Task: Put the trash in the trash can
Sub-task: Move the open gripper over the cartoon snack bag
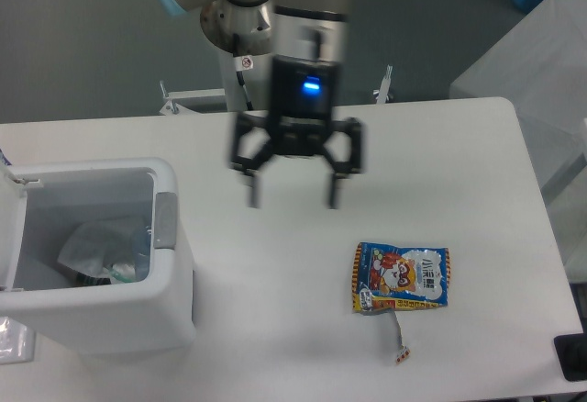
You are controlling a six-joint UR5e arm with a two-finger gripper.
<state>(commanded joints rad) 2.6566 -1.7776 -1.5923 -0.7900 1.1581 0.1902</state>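
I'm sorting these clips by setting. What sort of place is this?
Most likely a robotics lab or test cell, not a home. A robot arm with an open pincer is bolted to a pedestal behind a plain white table, where a bin and a snack packet look staged.

The trash can (101,264) stands at the left edge of the surface (440,145) with the plastic pouch (96,251) inside it, while the snack packet (401,278) lies well apart to the right, toward the front. The thin stick (398,340) sits just in front of the packet, touching its front edge. The gripper (293,202) hangs above the surface between can and packet, nearer the back, fingers (253,191) spread apart
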